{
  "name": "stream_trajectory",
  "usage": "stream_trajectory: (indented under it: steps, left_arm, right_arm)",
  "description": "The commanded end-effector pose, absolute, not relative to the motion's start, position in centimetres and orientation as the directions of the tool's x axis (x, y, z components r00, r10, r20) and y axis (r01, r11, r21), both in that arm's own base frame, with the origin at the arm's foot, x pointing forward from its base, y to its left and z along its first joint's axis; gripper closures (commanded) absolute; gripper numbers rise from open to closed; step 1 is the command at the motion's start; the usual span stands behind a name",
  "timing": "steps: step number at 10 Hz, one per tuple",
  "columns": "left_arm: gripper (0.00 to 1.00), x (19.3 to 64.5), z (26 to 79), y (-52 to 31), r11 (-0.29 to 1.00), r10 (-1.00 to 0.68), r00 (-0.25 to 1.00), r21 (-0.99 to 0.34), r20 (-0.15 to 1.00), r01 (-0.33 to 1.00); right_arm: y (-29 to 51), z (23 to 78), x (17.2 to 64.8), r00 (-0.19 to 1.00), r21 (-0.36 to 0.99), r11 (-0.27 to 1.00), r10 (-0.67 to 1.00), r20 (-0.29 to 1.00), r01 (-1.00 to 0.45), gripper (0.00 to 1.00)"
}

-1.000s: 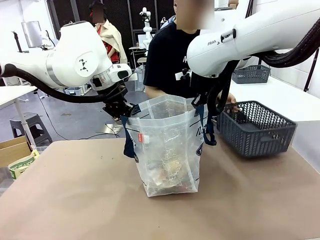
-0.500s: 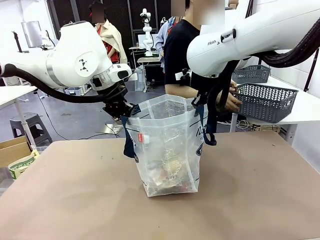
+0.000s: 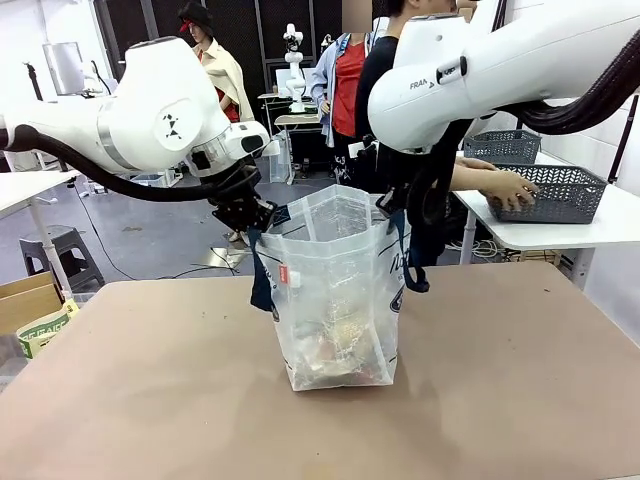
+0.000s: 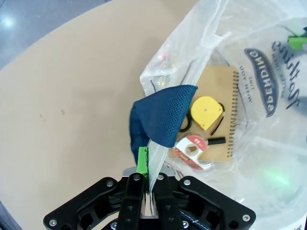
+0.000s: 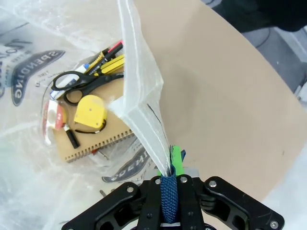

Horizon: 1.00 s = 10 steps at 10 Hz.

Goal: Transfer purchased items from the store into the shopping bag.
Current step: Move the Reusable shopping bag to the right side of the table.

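Observation:
The clear shopping bag (image 3: pixel 335 290) stands upright mid-table, and both grippers hold its mouth open. My left gripper (image 3: pixel 262 220) is shut on the bag's left rim and navy strap (image 4: pixel 160 117). On the opposite rim my right gripper (image 3: pixel 396 205) is shut on the other strap (image 5: pixel 168 191). The purchased items lie at the bag's bottom: a brown spiral notebook (image 4: pixel 220 112), a yellow tape measure (image 4: pixel 206 112), a tape roll (image 4: pixel 192 152), black scissors (image 5: pixel 76 84) and pens (image 5: pixel 111 55).
A person stands behind the table, with a hand (image 3: pixel 512 187) on a dark grey lattice basket (image 3: pixel 555 195) on a white side table at the right. A second basket (image 3: pixel 503 147) sits behind it. A cardboard box (image 3: pixel 30 310) is at the left edge.
The person lifted the grey basket off my table and carried it right onto the white side table. Both grippers kept their hold on the bag, and the left arm shifted slightly.

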<state>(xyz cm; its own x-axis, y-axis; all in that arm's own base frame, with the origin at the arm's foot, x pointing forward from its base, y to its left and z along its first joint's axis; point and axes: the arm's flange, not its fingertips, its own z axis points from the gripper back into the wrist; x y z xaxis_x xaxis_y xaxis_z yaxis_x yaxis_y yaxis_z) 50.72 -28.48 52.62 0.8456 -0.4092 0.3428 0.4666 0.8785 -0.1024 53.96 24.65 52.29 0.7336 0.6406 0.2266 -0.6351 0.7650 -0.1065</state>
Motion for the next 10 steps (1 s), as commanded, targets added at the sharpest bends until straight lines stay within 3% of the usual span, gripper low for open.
stream_trajectory:
  steps: [1,4,9,10]
  left_arm:
    - [1.00,51.4,53.4,-29.4,0.893,-0.354,0.844,-0.123,0.403,0.433]
    - [1.00,51.9,53.6,-31.3,0.929,-0.301,0.872,-0.089,0.387,0.360]
    - [1.00,51.5,53.0,-31.2,0.919,-0.319,0.874,-0.107,0.366,0.380]
    - [1.00,51.9,53.1,-32.3,0.934,-0.271,0.893,-0.126,0.360,0.334]
  right_arm:
    - [26.4,52.8,55.2,0.784,-0.115,0.808,0.589,0.196,-0.578,1.00]
    - [27.6,52.8,55.9,0.846,-0.105,0.864,0.503,0.178,-0.492,1.00]
    - [27.2,52.4,55.7,0.841,-0.070,0.861,0.508,0.184,-0.504,1.00]
    - [28.2,52.1,56.5,0.876,-0.075,0.895,0.445,0.184,-0.439,1.00]
